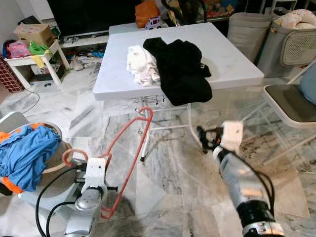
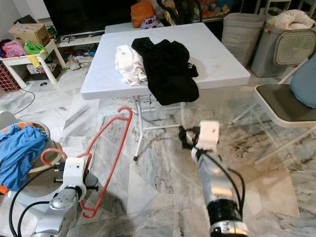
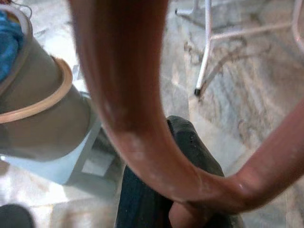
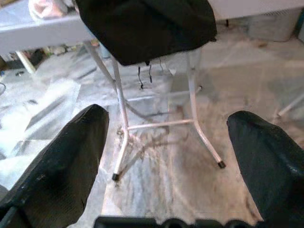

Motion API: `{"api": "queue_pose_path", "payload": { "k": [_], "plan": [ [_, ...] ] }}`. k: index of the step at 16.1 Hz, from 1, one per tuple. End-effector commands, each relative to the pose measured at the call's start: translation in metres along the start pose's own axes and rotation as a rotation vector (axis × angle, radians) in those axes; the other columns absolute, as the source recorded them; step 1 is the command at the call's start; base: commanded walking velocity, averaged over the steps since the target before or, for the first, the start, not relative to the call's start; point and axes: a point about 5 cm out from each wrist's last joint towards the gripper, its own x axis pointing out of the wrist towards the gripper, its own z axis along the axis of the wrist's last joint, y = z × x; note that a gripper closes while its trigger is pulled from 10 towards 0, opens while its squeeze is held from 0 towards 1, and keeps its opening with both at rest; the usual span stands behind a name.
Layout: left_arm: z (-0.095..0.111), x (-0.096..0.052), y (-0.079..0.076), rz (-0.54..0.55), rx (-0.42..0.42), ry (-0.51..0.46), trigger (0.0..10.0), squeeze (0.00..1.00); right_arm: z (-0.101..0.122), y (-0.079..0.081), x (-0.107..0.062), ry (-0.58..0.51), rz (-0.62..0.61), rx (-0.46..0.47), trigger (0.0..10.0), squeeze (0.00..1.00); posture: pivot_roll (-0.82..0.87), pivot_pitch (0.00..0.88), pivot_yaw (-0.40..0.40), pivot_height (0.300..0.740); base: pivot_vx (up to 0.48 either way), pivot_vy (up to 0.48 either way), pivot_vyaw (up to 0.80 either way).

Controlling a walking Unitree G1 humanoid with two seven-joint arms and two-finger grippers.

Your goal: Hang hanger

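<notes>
An orange-red wire hanger (image 3: 123,95) stands tilted above the floor, its top corner (image 1: 146,110) close to the white table's front edge. My left gripper (image 1: 85,168) is shut on it near the hook, low at the front left. One black finger (image 3: 183,142) presses against the wire. My right gripper (image 1: 205,138) is open and holds nothing, hovering over the marble floor in front of the table legs. In the right wrist view its fingers (image 4: 61,156) stand wide apart, pointing at the table legs.
A white folding table (image 1: 232,59) carries a black garment (image 1: 180,69) and a white garment (image 1: 140,64). A laundry basket (image 1: 54,170) with blue clothes (image 1: 27,153) stands at my left. A grey chair (image 1: 291,103) is at the right, hampers (image 1: 249,29) behind.
</notes>
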Motion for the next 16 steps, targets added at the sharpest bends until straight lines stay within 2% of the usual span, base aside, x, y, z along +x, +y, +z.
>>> {"api": "queue_pose_path", "payload": {
  "k": [1,3,4,6,7,8,9,11,12,13,14,15,16],
  "plan": [
    [-0.001,0.005,0.008,0.005,0.059,0.042,10.0,0.00,-0.001,-0.003,0.000,-0.004,-0.022,-0.006,10.0,0.00,-0.05,0.000,0.096,0.740,0.000,0.000,0.00],
    [-0.008,0.009,0.012,-0.017,0.110,0.106,10.0,0.00,-0.003,-0.006,0.000,0.001,-0.030,-0.012,10.0,0.00,-0.06,0.000,0.103,0.740,0.000,0.000,0.00],
    [-0.009,0.010,0.012,-0.059,0.138,0.121,10.0,0.00,0.000,-0.005,0.000,-0.012,0.004,-0.037,10.0,0.00,-0.06,0.000,0.103,0.740,0.000,0.000,0.00],
    [-0.002,0.012,0.013,-0.167,0.255,0.107,10.0,0.00,0.011,0.002,-0.001,-0.054,0.197,-0.144,10.0,0.00,-0.07,0.000,0.106,0.740,0.000,0.000,0.00],
    [0.000,0.014,0.014,-0.193,0.307,0.107,10.0,0.00,0.015,0.000,-0.001,-0.056,0.230,-0.167,10.0,0.00,-0.07,0.000,0.105,0.740,0.000,0.000,0.00],
    [0.004,0.018,0.019,-0.265,0.481,0.111,10.0,0.00,0.032,-0.010,0.000,-0.067,0.342,-0.284,10.0,0.00,-0.08,0.000,0.107,0.740,0.000,0.000,0.00],
    [0.005,0.019,0.020,-0.275,0.514,0.113,10.0,0.00,0.036,-0.013,0.000,-0.066,0.361,-0.311,10.0,0.00,-0.08,0.000,0.107,0.740,0.000,0.000,0.00],
    [0.011,0.023,0.023,-0.318,0.676,0.092,10.0,0.00,0.061,-0.024,-0.003,-0.102,0.499,-0.420,10.0,0.00,-0.08,0.000,0.108,0.740,0.000,0.000,0.00],
    [0.013,0.024,0.019,-0.365,0.752,0.097,10.0,0.00,0.078,-0.029,-0.005,-0.101,0.587,-0.526,10.0,0.00,-0.09,0.000,0.113,0.740,0.000,0.000,0.00],
    [0.015,0.025,0.015,-0.382,0.781,0.090,10.0,0.00,0.087,-0.030,-0.006,-0.099,0.633,-0.581,10.0,0.00,-0.09,0.000,0.113,0.740,0.000,0.000,0.00],
    [0.017,0.026,0.012,-0.399,0.818,0.079,10.0,0.00,0.092,-0.029,-0.006,-0.095,0.664,-0.593,10.0,0.00,-0.09,0.000,0.113,0.740,0.000,0.000,0.00],
    [0.024,0.029,0.003,-0.397,0.873,0.027,10.0,0.00,0.098,-0.023,-0.010,-0.068,0.765,-0.622,10.0,0.00,-0.09,0.000,0.117,0.740,0.000,0.000,0.00],
    [0.028,0.030,-0.004,-0.407,0.895,-0.009,10.0,0.00,0.099,-0.020,-0.011,-0.044,0.810,-0.648,10.0,0.00,-0.09,0.000,0.117,0.740,0.000,0.000,0.00]
  ]
}}
